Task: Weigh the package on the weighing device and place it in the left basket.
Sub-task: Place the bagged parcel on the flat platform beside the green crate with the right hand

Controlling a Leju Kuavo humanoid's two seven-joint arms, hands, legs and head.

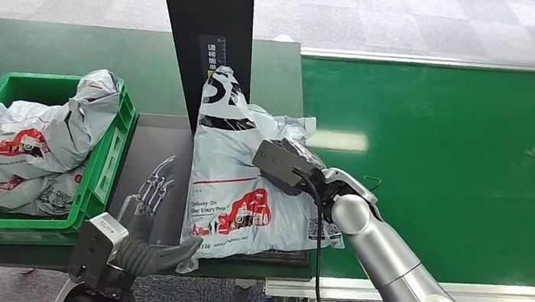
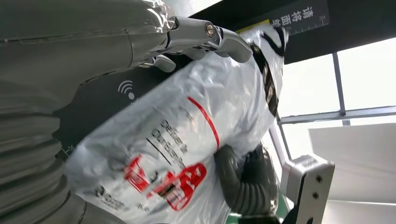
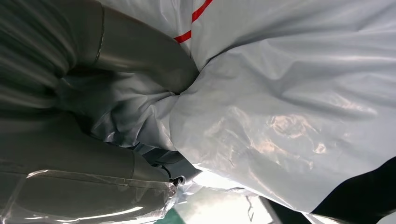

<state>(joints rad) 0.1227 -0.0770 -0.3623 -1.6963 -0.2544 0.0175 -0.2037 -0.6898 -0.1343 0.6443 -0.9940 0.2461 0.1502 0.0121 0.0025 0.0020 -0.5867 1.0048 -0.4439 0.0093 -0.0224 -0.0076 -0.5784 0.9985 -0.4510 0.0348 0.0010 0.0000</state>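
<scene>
Silver and grey, the left hand [image 1: 145,217] is seen spread beside the package [image 1: 241,186], its dark fingers [image 1: 159,178] extended along the bag's left edge and its thumb tucked under the lower corner; nothing is clasped. In the left wrist view the left hand [image 2: 196,39] is shown with its fingers arched over the package [image 2: 177,140]. The right hand [image 1: 326,185] is pressed into the bag's right side, and in the right wrist view the right hand [image 3: 140,65] is seen bunching the plastic of the package [image 3: 280,102]. The package is propped on the dark weighing device [image 1: 153,145], leaning against its black upright column [image 1: 202,27]. A green basket [image 1: 104,169], heaped with similar bags, is set just beside the platform on the left. A green conveyor belt [image 1: 463,160] is spread to the right.
</scene>
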